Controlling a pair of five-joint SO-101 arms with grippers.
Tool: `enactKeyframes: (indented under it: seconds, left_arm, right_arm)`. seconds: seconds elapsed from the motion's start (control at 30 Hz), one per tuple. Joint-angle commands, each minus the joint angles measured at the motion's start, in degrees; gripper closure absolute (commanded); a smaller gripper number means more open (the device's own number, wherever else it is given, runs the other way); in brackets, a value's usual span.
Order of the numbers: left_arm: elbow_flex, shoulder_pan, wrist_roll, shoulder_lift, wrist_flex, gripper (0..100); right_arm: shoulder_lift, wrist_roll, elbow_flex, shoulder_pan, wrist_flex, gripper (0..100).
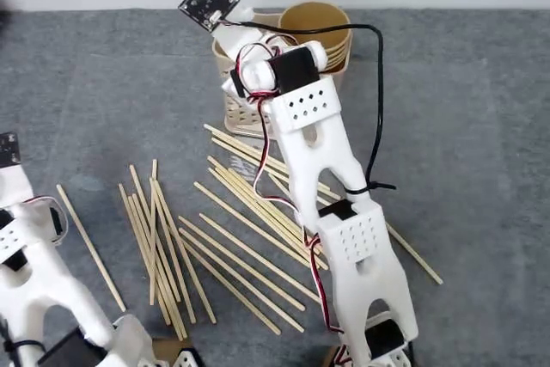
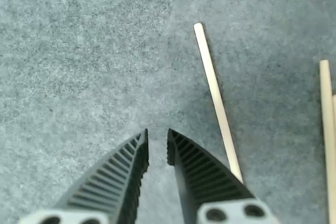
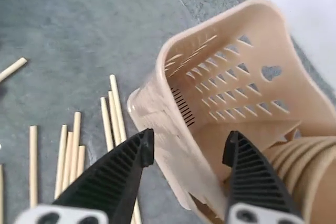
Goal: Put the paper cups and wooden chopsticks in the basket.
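- Beige slotted plastic: the basket (image 3: 236, 61) sits right at the right end effector (image 3: 191, 145). One finger is outside the near wall and the other is over the interior, so the rim runs between them.
- Right end effector: closing, jaws part open, nothing gripped. I cannot tell whether either finger touches the basket wall.
- Paper cups (image 3: 310, 156): a nested brown stack inside the basket, just past the finger on the inner side. The high view shows the same stack (image 1: 314, 16) in the far part of the basket (image 1: 236, 113).
- Wooden chopsticks (image 1: 249, 212): scattered loose on the grey worktop (image 1: 481, 126), back along the right arm from its end effector. A few (image 3: 113, 108) lie just outside the basket wall, beside the outer finger.
- Left end effector (image 2: 157, 137): all but clenched, only a thin slit between the tips, and empty. It is low over bare worktop, well apart from the basket.
- A single chopstick (image 2: 215, 98) lies just beside one of its fingers, running ahead past the tips. Another (image 2: 328, 129) lies farther off on the same side.
- Progress (judgement): the cup part looks done, since no cup is visible outside the basket. The chopstick part looks hardly begun. I can make out no sticks inside the basket, and neither end effector holds one.
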Motion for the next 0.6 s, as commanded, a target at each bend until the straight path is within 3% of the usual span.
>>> enactKeyframes:
  seconds: [0.0, 0.1, 0.57]
  left_arm:
    - [-0.13, 0.44, 0.26, -1.85, -1.05, 93]
    - [-0.13, 0.44, 0.26, -1.67, -1.05, 93]
    - [-0.13, 0.44, 0.26, -1.93, -1.05, 93]
  right_arm:
    - [0.13, 0.88, -1.58, 3.56, 0.84, 91.4]
    - [0.13, 4.57, -1.58, 4.53, 0.92, 99.2]
    - [-3.82, 12.84, -1.58, 9.8, 6.99, 98.9]
